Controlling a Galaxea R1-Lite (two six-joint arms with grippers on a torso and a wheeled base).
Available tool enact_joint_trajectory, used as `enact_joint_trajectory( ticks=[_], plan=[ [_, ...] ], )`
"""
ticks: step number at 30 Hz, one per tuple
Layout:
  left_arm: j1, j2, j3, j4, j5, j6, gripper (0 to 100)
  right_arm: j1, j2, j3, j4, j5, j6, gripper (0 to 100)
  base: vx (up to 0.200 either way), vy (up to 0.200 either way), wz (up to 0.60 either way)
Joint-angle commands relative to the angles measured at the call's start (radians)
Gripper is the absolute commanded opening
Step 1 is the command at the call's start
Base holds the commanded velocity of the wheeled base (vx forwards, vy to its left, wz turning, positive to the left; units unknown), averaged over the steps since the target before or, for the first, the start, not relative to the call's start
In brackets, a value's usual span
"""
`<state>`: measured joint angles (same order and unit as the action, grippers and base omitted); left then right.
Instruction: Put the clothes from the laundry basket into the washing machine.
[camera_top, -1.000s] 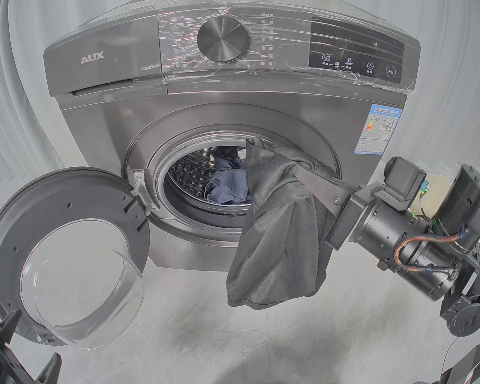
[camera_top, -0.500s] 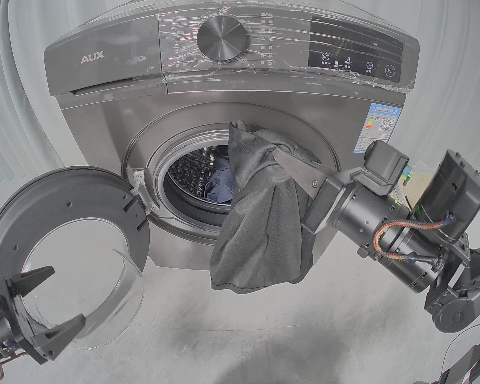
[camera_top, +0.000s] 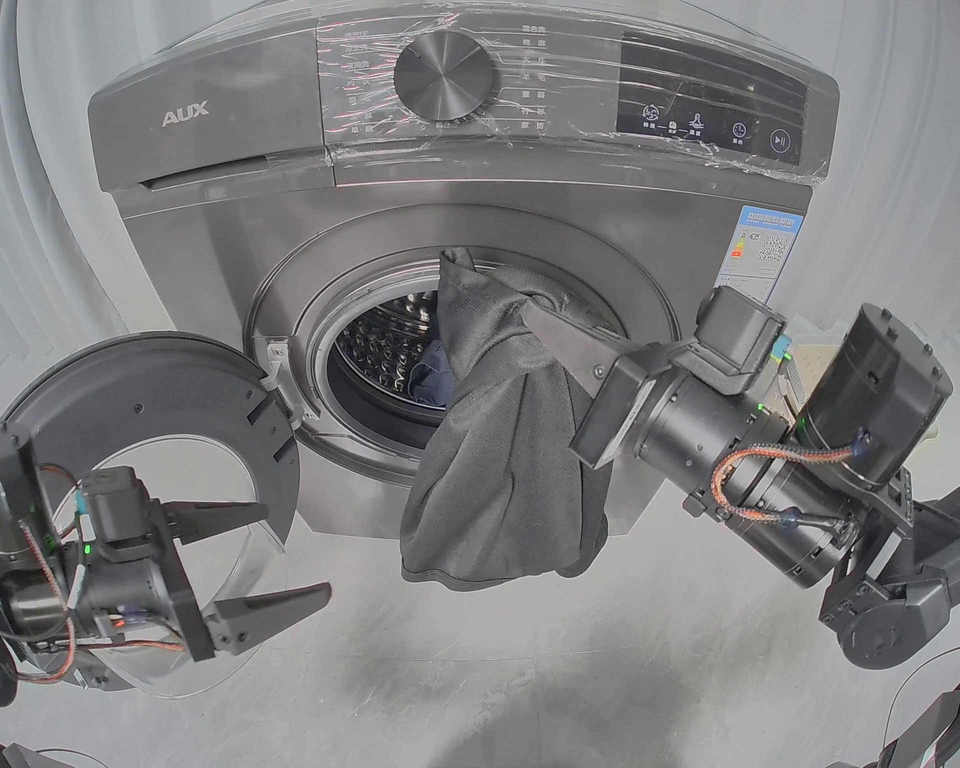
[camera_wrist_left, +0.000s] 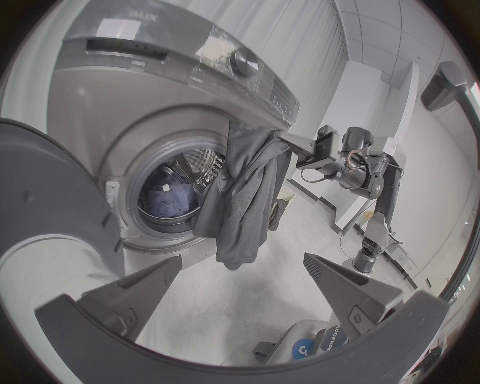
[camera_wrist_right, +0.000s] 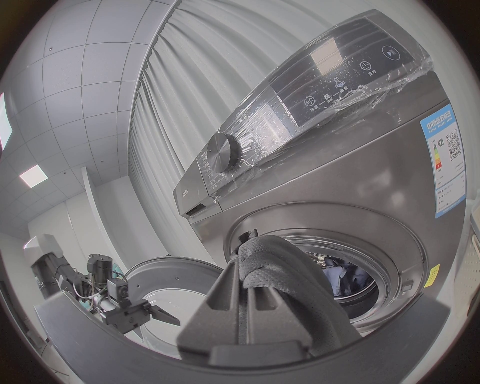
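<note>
**Dark garment held at the drum mouth, left gripper open by the door**

The grey front-loading washing machine (camera_top: 480, 200) takes up the far side of the scene, standing on a pale floor (camera_top: 600, 680) with light curtains (camera_top: 890, 180) behind it. Clear plastic film (camera_top: 560, 110) covers its top control panel. Its round door (camera_top: 150, 400) is swung fully open to the left, and the clear bowl of the window faces the near side.

A dark grey garment (camera_top: 500, 450) hangs in front of the right half of the drum opening. Its bunched top sits level with the upper rim of the opening. The rest drapes down past the lower rim, in front of the machine's lower panel, and the hem is clear of the floor.

The right gripper (camera_top: 535, 318) comes in from the right. Its fingers are pinched together on the top of that garment, with cloth wrapped over their tips.

The left gripper (camera_top: 297, 552) is near and low on the left, in front of the open door. Its two fingers are spread wide with nothing between them, and it is well apart from the garment.

Blue clothes (camera_top: 432, 378) lie inside the perforated drum (camera_top: 385, 345), partly hidden by the hanging garment.

A round dial (camera_top: 445, 75) sits at the centre of the panel. A blue-edged label (camera_top: 755, 255) is stuck to the right of the opening.
</note>
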<state>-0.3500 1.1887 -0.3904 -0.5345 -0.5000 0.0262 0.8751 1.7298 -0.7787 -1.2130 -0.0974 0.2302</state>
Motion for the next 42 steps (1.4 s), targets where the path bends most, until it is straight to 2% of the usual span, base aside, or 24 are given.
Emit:
enact_joint_trajectory(
  ticks=[1,4,11,15,16,19,29,35,36,42],
  plan=[
    [-0.066,0.229,-0.056,-0.082,0.02,-0.014,100,0.001,0.008,0.001,-0.002,-0.001,0.0,0,0.0,0.0,0.0],
    [-0.086,0.282,-0.07,-0.133,0.023,-0.034,100,0.001,0.01,0.001,-0.002,-0.001,0.0,0,0.0,0.0,0.0],
    [-0.106,0.391,-0.114,-0.203,0.072,-0.042,100,0.002,0.01,-0.002,-0.002,-0.001,-0.002,0,0.0,0.0,0.0],
    [-0.112,0.433,-0.133,-0.208,0.07,-0.049,100,0.002,0.011,-0.005,-0.002,-0.001,-0.002,0,0.0,0.0,0.0],
    [-0.122,0.453,-0.148,-0.208,0.07,-0.063,100,0.002,0.011,-0.005,-0.002,-0.001,-0.002,0,0.0,0.0,0.0],
    [-0.129,0.494,-0.182,-0.214,0.07,-0.081,100,0.002,0.011,-0.004,-0.002,-0.001,-0.002,0,0.0,0.0,0.0],
    [-0.184,0.598,-0.223,-0.302,0.072,-0.101,100,0.002,0.01,-0.002,-0.002,-0.001,-0.002,0,0.0,0.0,0.0],
    [-0.188,0.649,-0.222,-0.378,0.087,-0.097,100,0.004,0.01,0.001,-0.002,-0.001,-0.002,0,0.0,0.0,0.0],
    [-0.188,0.654,-0.22,-0.387,0.09,-0.097,0,0.004,0.01,0.001,-0.002,-0.001,-0.002,0,0.0,0.0,0.0],
    [-0.19,0.69,-0.208,-0.507,0.107,-0.1,0,0.004,0.011,-0.001,-0.002,-0.001,-0.002,0,0.0,0.0,0.0]
  ],
)
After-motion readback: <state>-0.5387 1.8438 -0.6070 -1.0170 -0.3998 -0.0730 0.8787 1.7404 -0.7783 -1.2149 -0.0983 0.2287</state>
